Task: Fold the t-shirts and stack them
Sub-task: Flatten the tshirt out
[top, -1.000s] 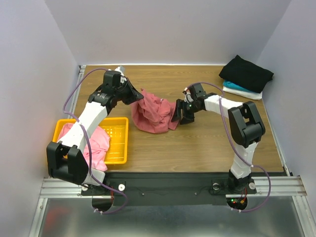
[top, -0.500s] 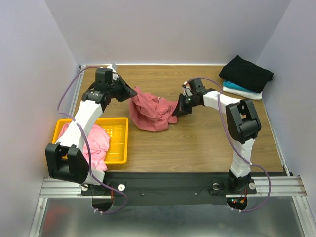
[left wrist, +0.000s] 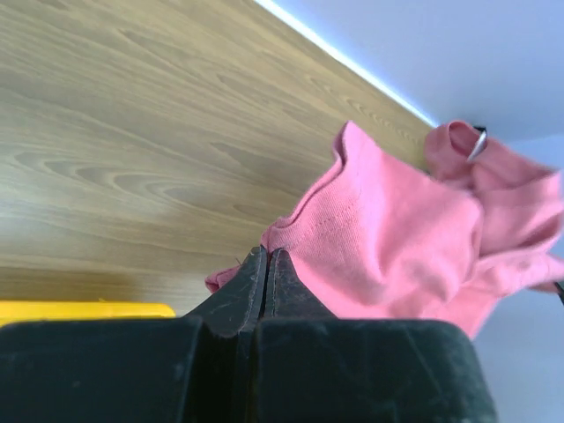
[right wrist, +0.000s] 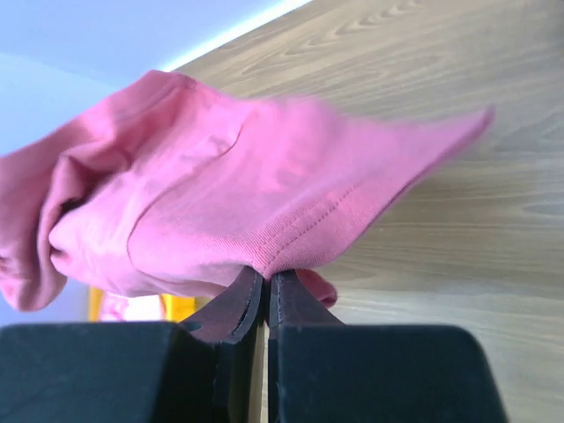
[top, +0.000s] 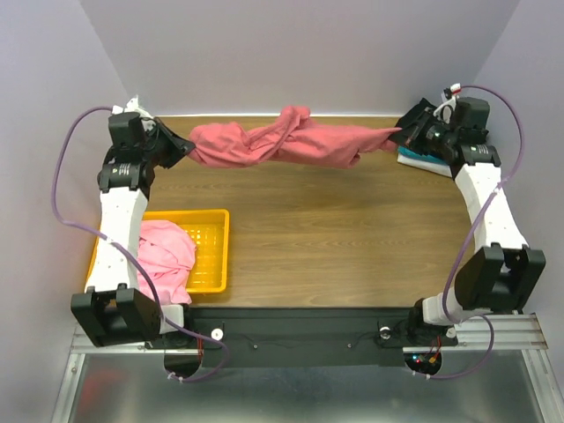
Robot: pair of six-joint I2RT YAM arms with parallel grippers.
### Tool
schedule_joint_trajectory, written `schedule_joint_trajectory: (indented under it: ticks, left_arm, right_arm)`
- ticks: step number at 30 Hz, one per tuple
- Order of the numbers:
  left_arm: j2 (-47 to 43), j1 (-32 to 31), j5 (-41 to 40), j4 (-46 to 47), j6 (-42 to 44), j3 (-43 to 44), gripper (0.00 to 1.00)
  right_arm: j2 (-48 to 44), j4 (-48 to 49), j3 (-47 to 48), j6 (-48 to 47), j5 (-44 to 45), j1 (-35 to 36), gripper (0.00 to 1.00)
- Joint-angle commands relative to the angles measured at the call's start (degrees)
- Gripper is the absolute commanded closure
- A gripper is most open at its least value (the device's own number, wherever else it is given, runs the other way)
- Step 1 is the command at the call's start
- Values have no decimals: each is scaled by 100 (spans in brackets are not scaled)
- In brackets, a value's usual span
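Pale lilac walls [top: 291,53] close in a wood-grain counter [top: 335,238], and along its far edge, running from about 10 o'clock to 2 o'clock in the overhead view, the dusty-red t-shirt [top: 282,145] hangs stretched between the two arms. The left hand [top: 181,152] is clamped on one end of the cloth at 10 o'clock; its wrist camera shows the fingers pressed together on a hemmed corner. The right hand [top: 401,139] pinches the opposite end at 2 o'clock, its fingers likewise closed tight on a stitched edge in its own view. The arms reach wide apart, most likely to pull the garment taut and open it out for laying flat, yet the middle is twisted into a rope-like knot near 12 o'clock, so it looks far from spread. At 8 o'clock a yellow basket [top: 211,256] holds the light pink t-shirt [top: 167,256], crumpled and waiting its turn. Just behind the right hand a sliver of teal cloth [top: 419,159] shows; a white folded cloth under it and part of a black one are also visible. Judging by this, folding has hardly begun: the twist needs shaking or untwisting before the shirt can be lowered onto the open wood toward 6 o'clock.
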Motion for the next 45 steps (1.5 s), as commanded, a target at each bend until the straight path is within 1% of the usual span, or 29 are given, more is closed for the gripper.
schedule_joint_trajectory:
  ticks: [1,2,4,8,13,16,17,19,20,21,22,24,29,31,32,33,35,36,38,39,41,44,45]
  left_arm:
    - [-429,427,-381,88,186,-282,100]
    - [-473,462,-399,88,177,-335,100]
    - [-482,489,-390,114,177,-511,100]
    - [-491,489,-136,316,169,-792,100]
    - [-526,489,418,800,72,-1074,100]
    - [-473,480,655,888,-42,-1162,100]
    - [-473,471,682,905,-60,-1179,100]
    - [-500,454,673,897,-60,-1276,100]
    - [-552,445,656,906,-60,-1311,100]
    - [-579,436,656,923,-69,-1372,100]
    - [-605,419,673,958,-77,-1495,100]
    - [-675,357,717,1020,-95,-1688,100]
    - [-763,155,787,1081,-86,-1997,100]
    - [-790,24,892,1169,-43,-2058,100]
    - [-781,-12,945,1187,-16,-2085,100]
    - [-772,-56,1068,1213,45,-2094,100]
    - [-746,-143,1261,1301,124,-2094,100]
    - [-755,-179,1375,1310,168,-2094,100]
    - [-772,-232,1455,1301,300,-2076,100]
    - [-807,-241,1499,1292,335,-2076,100]
    - [-869,-241,1499,1187,458,-2067,100]
    - [-913,-241,1123,828,599,-1997,100]
    - [-922,-241,765,705,651,-1962,100]
  right_arm:
    - [-277,-601,173,-540,1236,127,100]
    - [-295,-767,226,-610,1560,127,100]
    - [-322,-909,410,-734,1886,127,100]
    - [-287,-1199,674,-787,2633,127,100]
    - [-401,-1314,631,-725,2872,127,99]
    - [-480,-1332,307,-673,2618,127,100]
    - [-558,-1332,-25,-603,2435,127,89]
    - [-594,-1323,-352,-550,2267,127,66]
    - [-612,-1331,-536,-549,2188,127,57]
    - [-638,-1332,-843,-549,2030,127,41]
    - [-647,-1340,-1002,-549,1959,127,38]
    - [-656,-1332,-1379,-532,1836,127,34]
    - [-393,-1165,-1584,-506,1353,197,32]
    - [-191,-1094,-1479,-558,1098,416,32]
    - [28,-1068,-1252,-593,1045,513,32]
    - [178,-1059,-1120,-646,1001,792,32]
    - [442,-1050,-786,-672,1027,1136,32]
    - [739,-1050,-445,-655,1053,1468,32]
    - [1083,-989,-118,-637,1044,1752,32]
    - [1406,-971,258,-603,1036,1979,32]
    - [1760,-893,611,-593,1035,2148,32]
    - [2419,-822,1236,-594,1184,2333,32]
    - [2603,-830,1368,-541,1368,2342,33]
